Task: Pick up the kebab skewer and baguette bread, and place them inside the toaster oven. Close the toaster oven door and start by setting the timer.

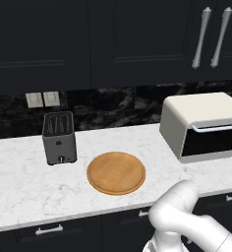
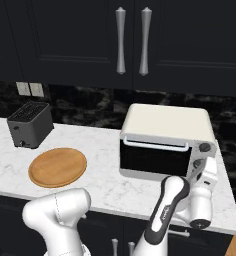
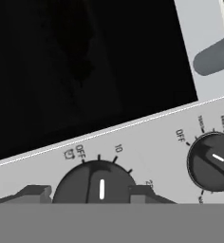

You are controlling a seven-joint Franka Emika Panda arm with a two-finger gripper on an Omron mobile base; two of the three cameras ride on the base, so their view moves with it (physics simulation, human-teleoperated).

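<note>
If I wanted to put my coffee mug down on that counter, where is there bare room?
Bare marble lies left of the slot toaster, between the round wooden board and the toaster oven, and along the front edge. It is crowded at the oven's right end, where the hand sits at the knobs.

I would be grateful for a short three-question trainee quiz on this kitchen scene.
1. True or false: the toaster oven door is closed.
2. What sits between the gripper fingertips in the hand view: A) the timer knob, B) the door handle, C) the slot toaster?
3. What lies on the round wooden board?

Key: 1. True. 2. A. 3. Nothing; its top is bare.
</note>
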